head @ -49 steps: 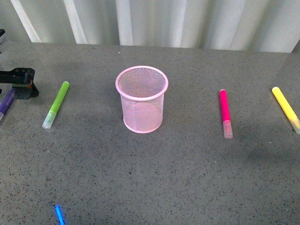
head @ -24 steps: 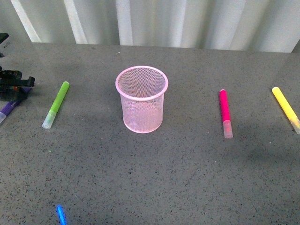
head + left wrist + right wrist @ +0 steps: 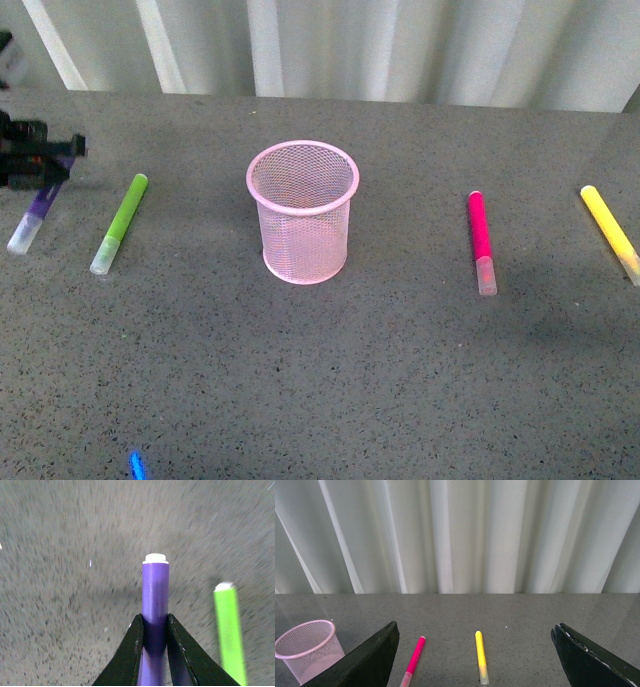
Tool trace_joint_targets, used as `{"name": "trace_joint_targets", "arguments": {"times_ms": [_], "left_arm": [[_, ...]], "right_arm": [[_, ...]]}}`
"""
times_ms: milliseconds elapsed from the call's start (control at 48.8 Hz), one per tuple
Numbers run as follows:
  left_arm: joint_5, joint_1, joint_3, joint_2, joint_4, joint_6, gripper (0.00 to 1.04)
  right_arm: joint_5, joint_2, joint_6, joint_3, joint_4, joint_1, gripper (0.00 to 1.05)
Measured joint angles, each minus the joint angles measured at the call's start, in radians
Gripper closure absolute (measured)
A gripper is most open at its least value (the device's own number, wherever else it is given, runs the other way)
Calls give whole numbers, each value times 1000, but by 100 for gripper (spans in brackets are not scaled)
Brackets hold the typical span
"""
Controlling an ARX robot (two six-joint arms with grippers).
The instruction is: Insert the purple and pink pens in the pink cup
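My left gripper (image 3: 45,165) is at the far left of the front view, shut on the purple pen (image 3: 33,215), which hangs tilted above the table with its pale cap lowest. In the left wrist view the black fingers (image 3: 133,649) clamp the purple pen (image 3: 155,596) on both sides. The pink mesh cup (image 3: 302,211) stands upright mid-table, well to the right of that gripper. The pink pen (image 3: 481,240) lies flat to the right of the cup. My right gripper (image 3: 475,652) is open and empty, raised above the table; the pink pen (image 3: 415,654) and cup (image 3: 307,648) show below it.
A lime-green pen (image 3: 120,222) lies between the left gripper and the cup, also in the left wrist view (image 3: 230,630). A yellow pen (image 3: 609,231) lies at the far right, also in the right wrist view (image 3: 481,656). A pleated white curtain (image 3: 350,45) backs the grey table.
My left gripper has risen and shifted right with the purple pen, lifting it off the table so more of it shows. The other pens and the cup have not moved.
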Motion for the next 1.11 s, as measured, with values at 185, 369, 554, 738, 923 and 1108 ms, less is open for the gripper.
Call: {"name": "trace_joint_targets", "arguments": {"times_ms": [185,369,554,738,923,1108], "left_arm": [[12,-88,-110,-211,396,-148,93],[-67,-275,-251,-304,681,-322,93],[-145,-450,-324,-303,809,-412,93],[-222,-570,-329,-208,907,-436,93],[-247,-573,-328,-113,952,-456,93],[-243,-572,-322,-68,959,-481,93]], "right_arm": [[0,0,0,0,0,0,7],[0,0,0,0,0,0,7],[0,0,0,0,0,0,7],[0,0,0,0,0,0,7],[0,0,0,0,0,0,7],[0,0,0,0,0,0,7]]}}
